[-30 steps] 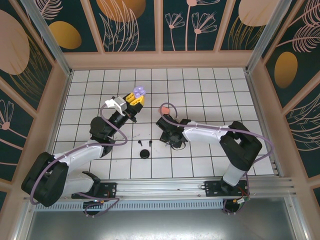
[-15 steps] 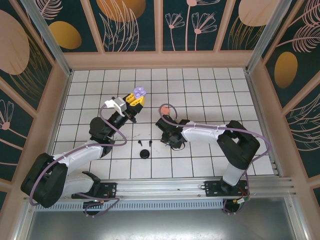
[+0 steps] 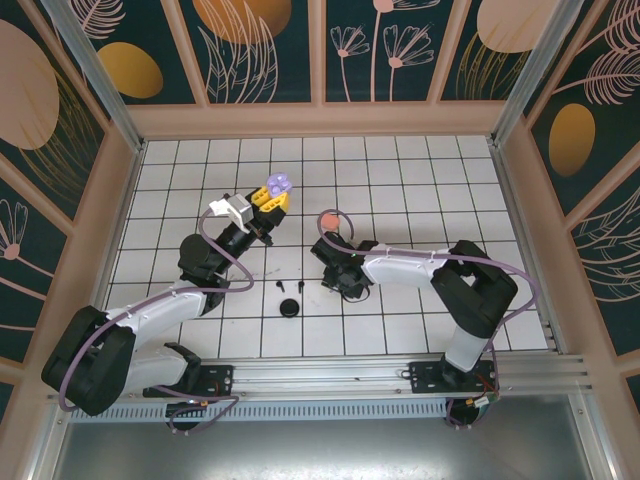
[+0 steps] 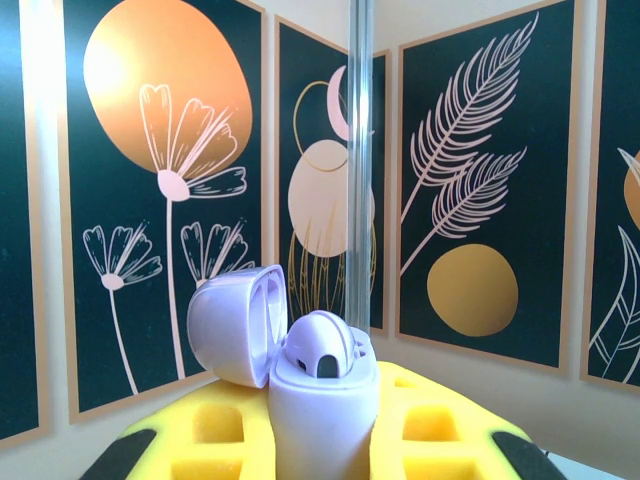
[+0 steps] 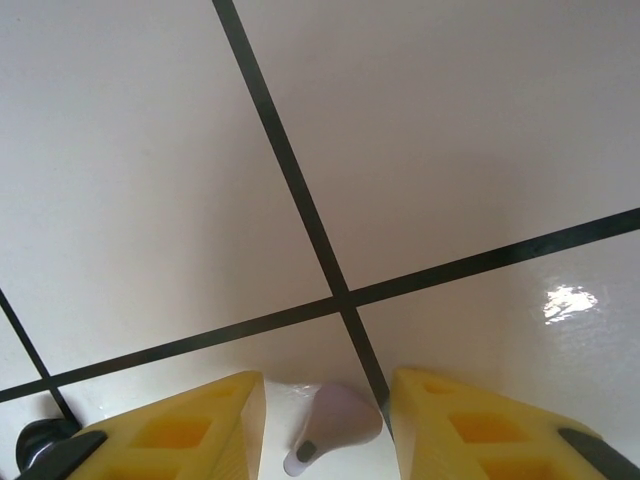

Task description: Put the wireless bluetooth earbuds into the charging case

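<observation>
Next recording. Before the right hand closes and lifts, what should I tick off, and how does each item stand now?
1. Lilac earbud lined up with the right hand: ok, it lies on the tile between the two yellow fingers.
2. Grip made on that earbud: not ok, the jaws stand apart, with a gap on one side.
3. Charging case secured: ok, the left hand is clamped on it.
4. Lid open: ok, it is swung back, clear of the case mouth.
5. Free slot in the case: cannot tell, a rounded shape already sits at the top and the rest is hidden.
</observation>
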{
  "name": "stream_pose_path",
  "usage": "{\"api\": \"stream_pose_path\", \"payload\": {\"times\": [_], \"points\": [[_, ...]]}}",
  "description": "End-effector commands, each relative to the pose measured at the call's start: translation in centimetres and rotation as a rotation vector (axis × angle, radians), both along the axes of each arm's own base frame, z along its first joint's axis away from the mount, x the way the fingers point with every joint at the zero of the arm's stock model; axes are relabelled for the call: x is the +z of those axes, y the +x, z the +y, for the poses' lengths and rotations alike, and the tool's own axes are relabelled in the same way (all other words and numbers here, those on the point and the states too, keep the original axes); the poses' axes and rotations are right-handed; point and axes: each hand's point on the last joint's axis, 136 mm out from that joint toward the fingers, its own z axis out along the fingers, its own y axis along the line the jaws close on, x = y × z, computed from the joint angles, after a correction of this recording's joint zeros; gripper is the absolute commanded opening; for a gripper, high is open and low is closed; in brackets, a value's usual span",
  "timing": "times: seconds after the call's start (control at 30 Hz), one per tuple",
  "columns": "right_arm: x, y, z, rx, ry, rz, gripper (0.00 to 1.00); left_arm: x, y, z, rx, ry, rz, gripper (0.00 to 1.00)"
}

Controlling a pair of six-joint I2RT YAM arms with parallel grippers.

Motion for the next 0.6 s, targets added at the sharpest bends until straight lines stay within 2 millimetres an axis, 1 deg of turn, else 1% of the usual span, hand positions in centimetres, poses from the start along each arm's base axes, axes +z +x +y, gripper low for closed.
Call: {"api": "stream_pose_path", "payload": {"times": [0.0, 0.3, 0.4, 0.57], "points": [[-2.0, -1.0, -0.6, 0.003, -0.044, 0.035, 0.36, 1.2, -0.7, 0.4, -0.011, -0.026, -0.039, 0.00], [-1.7, -1.1, -0.2, 0.016, -0.036, 0.025, 0.27, 1.4, -0.7, 0.3, -0.017, -0.031, -0.036, 0.00], [-1.1, -1.0, 0.0, 0.014, -0.024, 0.008, 0.24, 1.4, -0.6, 0.2, -0.020, -0.031, -0.033, 0.00], [0.7, -0.2, 0.1, 0.019, -0.002, -0.056, 0.22, 1.6, -0.5, 0.1, -0.027, -0.032, -0.029, 0.00]]}}
